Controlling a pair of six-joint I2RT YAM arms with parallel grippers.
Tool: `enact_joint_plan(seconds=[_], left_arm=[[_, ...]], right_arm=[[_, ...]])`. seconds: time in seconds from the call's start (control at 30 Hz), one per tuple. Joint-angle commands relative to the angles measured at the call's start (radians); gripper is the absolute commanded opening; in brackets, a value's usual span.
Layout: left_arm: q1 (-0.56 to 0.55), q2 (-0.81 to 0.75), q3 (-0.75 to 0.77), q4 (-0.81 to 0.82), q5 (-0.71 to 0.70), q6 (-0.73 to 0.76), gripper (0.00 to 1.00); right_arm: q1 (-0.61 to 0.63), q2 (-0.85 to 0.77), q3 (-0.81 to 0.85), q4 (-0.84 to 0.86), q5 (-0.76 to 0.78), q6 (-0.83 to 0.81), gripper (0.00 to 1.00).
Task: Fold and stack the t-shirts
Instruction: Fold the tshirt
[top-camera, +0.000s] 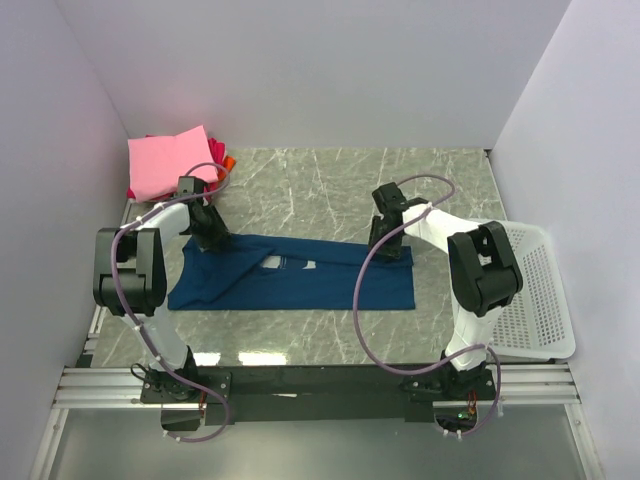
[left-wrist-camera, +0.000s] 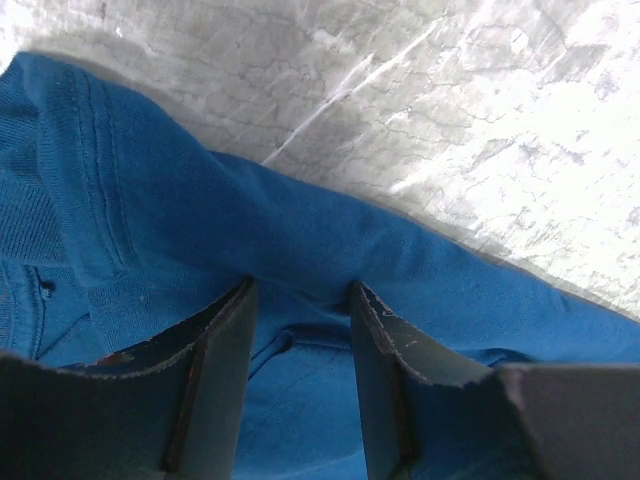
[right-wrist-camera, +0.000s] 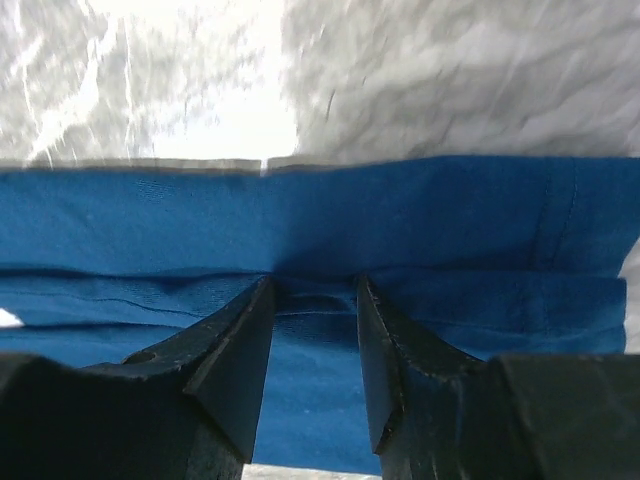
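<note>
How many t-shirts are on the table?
4: a blue shirt at the centre; a pink shirt folded in the far-left corner, a red shirt and an orange shirt showing under it. More may be hidden.

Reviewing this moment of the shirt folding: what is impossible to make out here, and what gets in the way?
1. Print on the dark blue shirt: top view, the folded-over cloth covers all but white slivers.
2. Shirts under the pink shirt: top view, only red and orange edges peek out, so the count is unclear.
3. Whether the left gripper and right gripper pinch the dark blue shirt: wrist views, jaws apart, tips sunk in folds.
</note>
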Motion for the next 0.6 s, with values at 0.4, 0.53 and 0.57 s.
enact_joint_plan(seconds=[0.4, 0.53, 0.57], left_arm=[[0.006, -0.019, -0.001, 0.032, 0.044, 0.062, 0.49], [0.006, -0.039, -0.010, 0.046, 0.067, 0.063, 0.50], [0.006, -0.039, -0.010, 0.043, 0.062, 0.063, 0.50]], right_arm=[[0.091, -0.120, -0.071, -0.073, 0.124, 0.099, 0.46], [0.091, -0.135, -0.081, -0.091, 0.161, 0.114, 0.45], [0.091, -0.129, -0.081, -0.093, 0.164, 0.115, 0.46]])
